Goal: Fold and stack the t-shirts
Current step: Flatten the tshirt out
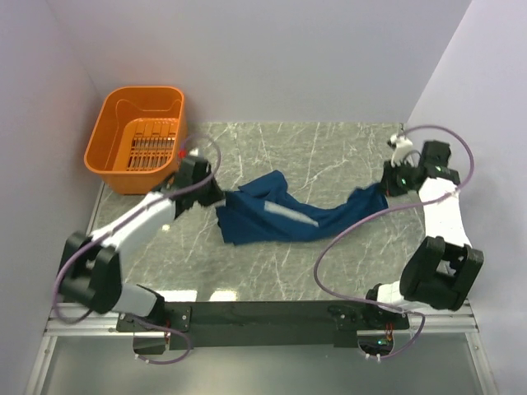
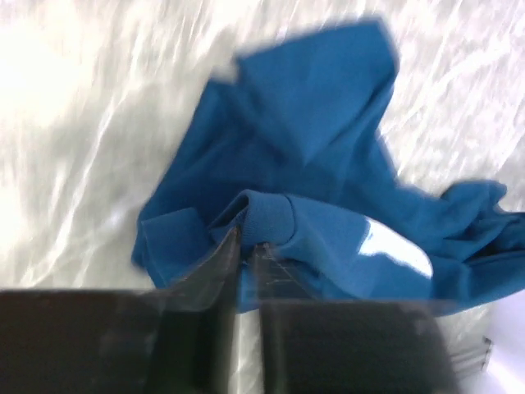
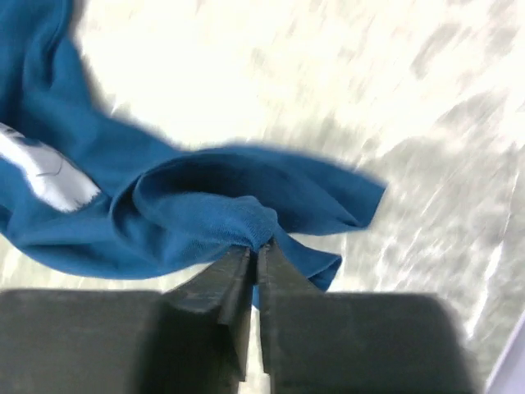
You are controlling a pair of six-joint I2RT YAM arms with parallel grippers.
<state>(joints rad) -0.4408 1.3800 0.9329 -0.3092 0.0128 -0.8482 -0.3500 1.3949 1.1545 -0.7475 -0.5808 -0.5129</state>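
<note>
Top external view has the navy t-shirt (image 1: 276, 220) held up crumpled over the middle of the table (image 1: 329, 152), strung out between the two arms, with the pale chest print (image 1: 290, 216) peeking out of the folds. On the left wrist cam, the left fingers (image 2: 220, 263) are pressed nearly together with a ribbed edge of the shirt nipped at the tips. Could be the collar or a hem, can't say which. On the right wrist cam, the right fingers (image 3: 230, 275) are pinching a bunched bit of cloth at the other end, too scrunched to tell if it's a sleeve or a corner. The orange basket (image 1: 136, 136) sits at the far left corner, apart from the shirt.

My read: this is the spread-it-out step and nothing's folded yet. Both ends are held but the middle is wrinkled. The next move probably needs both arms to pull apart evenly so the cloth opens, then lay it down flat. If either pinch only has a sleeve, it'll come out twisted and need a regrip.
</note>
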